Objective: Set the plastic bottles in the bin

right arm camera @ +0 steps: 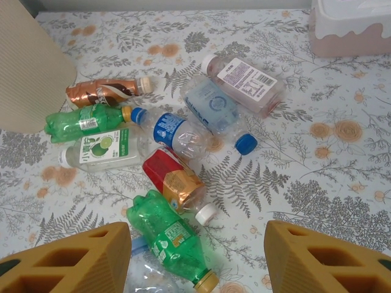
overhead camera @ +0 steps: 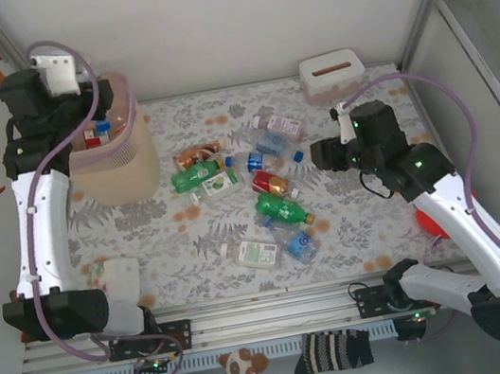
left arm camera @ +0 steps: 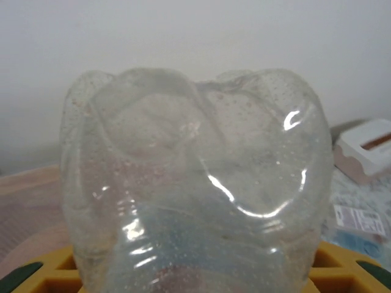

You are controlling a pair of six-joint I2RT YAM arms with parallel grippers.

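While the left arm hangs over the far-left corner of the desk [overhead camera: 192, 245], I see its left claw [left arm camera: 194, 276] clamped on a clear bottle [left arm camera: 195, 183]. The wrist camera looks straight at the bottle's lobed base, with a yellow finger [left arm camera: 36, 278] showing on either side of it at the bottom. From above, that arm's wrist sits over the rim of the bin [overhead camera: 124, 179], which stands on the desk at the far left. Some red and blue shows inside the bin, too small for me to name.

The right claw [right arm camera: 197, 244] is partly open with nothing between its fingers. It hovers above the loose bottles in the middle of the desk and touches none of them. Under it lies the near green bottle [right arm camera: 171, 235] with a yellow cap. Just beyond is a red-and-gold bottle [right arm camera: 174, 180] with a white cap, and the 2 touch. Farther out I pick out a blue-capped bottle [right arm camera: 174, 131] with a blue label and a lime-labelled bottle [right arm camera: 104, 149]. The far green bottle [right arm camera: 85, 120] lies alongside a brown bottle [right arm camera: 104, 93], close to the bin's wall. To their right, a crushed bottle [right arm camera: 214, 110] with a blue cap lies against a pinkish bottle [right arm camera: 244, 79] that carries a white label.

A white-and-pink box [right arm camera: 351, 27] stands at the far-right corner, apart from the bottles.
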